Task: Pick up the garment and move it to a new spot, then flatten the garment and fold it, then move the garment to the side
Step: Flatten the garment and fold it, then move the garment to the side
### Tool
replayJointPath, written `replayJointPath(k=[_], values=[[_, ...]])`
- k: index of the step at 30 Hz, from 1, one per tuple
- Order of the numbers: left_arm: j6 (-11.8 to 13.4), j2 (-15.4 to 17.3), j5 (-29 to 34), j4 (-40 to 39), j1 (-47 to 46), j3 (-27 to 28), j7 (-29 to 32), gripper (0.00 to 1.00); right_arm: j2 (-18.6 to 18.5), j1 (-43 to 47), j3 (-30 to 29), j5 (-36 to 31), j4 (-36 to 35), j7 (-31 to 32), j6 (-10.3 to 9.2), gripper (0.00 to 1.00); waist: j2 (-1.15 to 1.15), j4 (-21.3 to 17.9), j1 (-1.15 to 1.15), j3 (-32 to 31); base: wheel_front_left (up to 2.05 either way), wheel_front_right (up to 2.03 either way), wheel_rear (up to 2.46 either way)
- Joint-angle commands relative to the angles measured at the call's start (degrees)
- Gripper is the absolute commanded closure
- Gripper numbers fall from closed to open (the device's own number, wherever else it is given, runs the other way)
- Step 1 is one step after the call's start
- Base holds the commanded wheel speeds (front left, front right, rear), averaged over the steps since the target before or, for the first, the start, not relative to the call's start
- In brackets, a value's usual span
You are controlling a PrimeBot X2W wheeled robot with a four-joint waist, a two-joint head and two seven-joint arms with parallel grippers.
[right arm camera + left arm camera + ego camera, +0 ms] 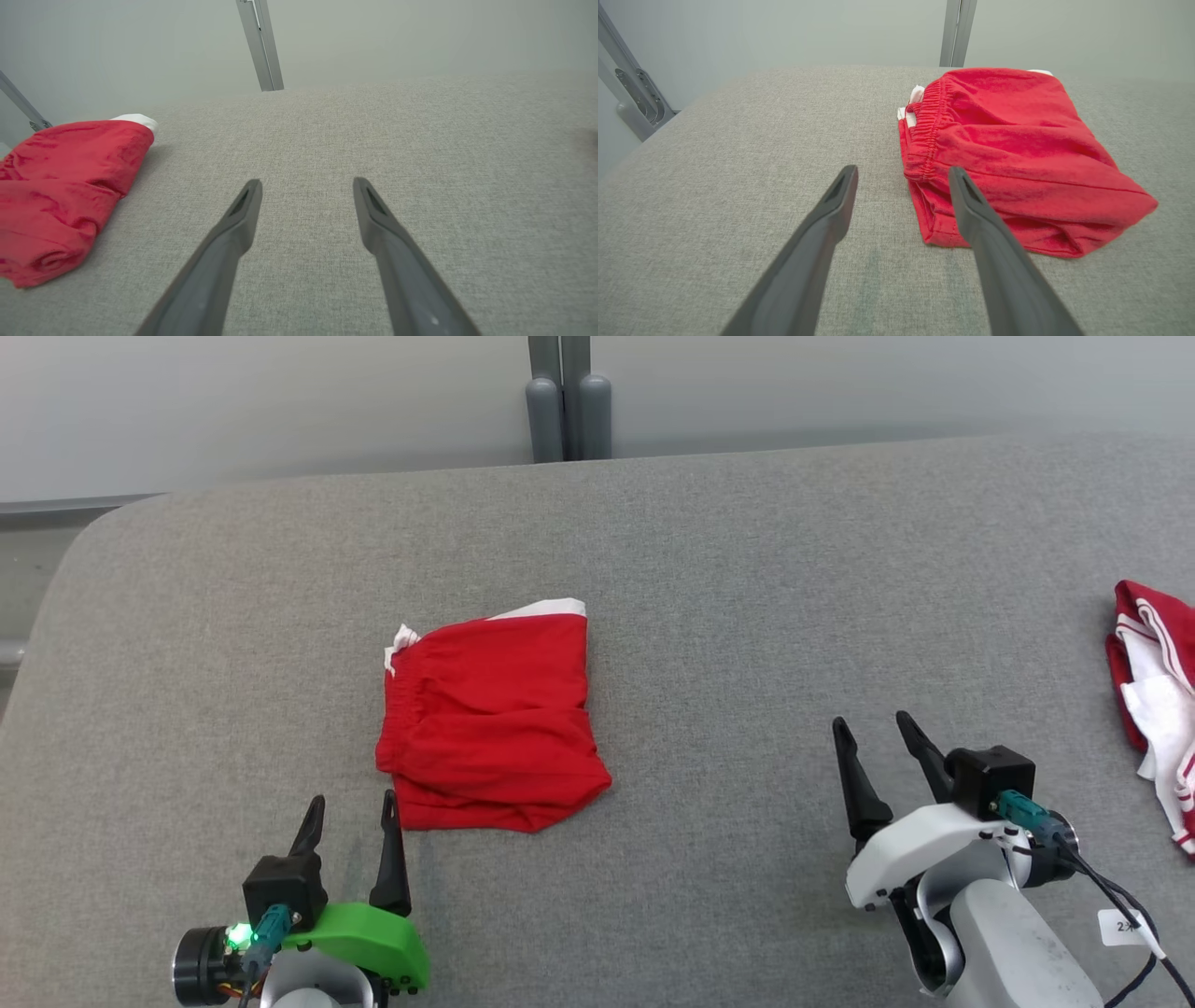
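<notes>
Garment: the red shorts [490,719] lay mid-table [747,569], looking folded into a neat block, elastic waistband on the left, a sliver of white at the far edge
Left gripper [353,798]: fingers spread wide, nothing in them, just beside the shorts' near-left corner; contact with the cloth, couldn't tell
Right gripper [871,721]: spread too, empty, over bare grey surface well apart from the shorts
Other cloth [1153,691]: a crumpled red-and-white piece at the table's right edge
Step, by my read: the fold looked done, so the shift to the side remained
Doing it well: come in low at the near edge, slip a finger under every layer, pinch the whole stack and not just the top ply; bring the right gripper to the other near corner so the block travels flat
</notes>
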Motion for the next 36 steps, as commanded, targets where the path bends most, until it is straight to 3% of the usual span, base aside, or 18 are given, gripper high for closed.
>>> replayJointPath(k=[1,23,30,36], values=[[-0.2,0.2,0.3,0.1,0.9,0.3,-0.1,0.0,-0.1,1.0,-0.1,0.5,-0.3,-0.1,-0.01,0.0,0.0,-0.5,0.0,-0.8,0.0,0.0,0.0],[0.0,0.2,-0.5,-0.1,2.1,1.1,-0.1,0.0,-0.1,3.8,2.7,3.6,-0.6,-0.1,-0.01,0.0,0.0,0.5,0.0,-2.3,0.0,0.0,0.0],[0.2,0.2,-1.6,-0.8,0.6,-1.4,-0.1,0.0,-0.1,1.8,4.1,4.6,0.7,-0.1,-0.01,0.0,0.0,5.4,0.0,0.1,0.0,0.0,0.0],[0.8,0.2,-2.4,-1.2,-0.2,-2.9,-0.1,0.0,-0.1,-1.0,5.4,5.2,2.3,-0.1,-0.01,0.0,0.0,13.1,0.0,2.9,0.0,0.0,0.0]])
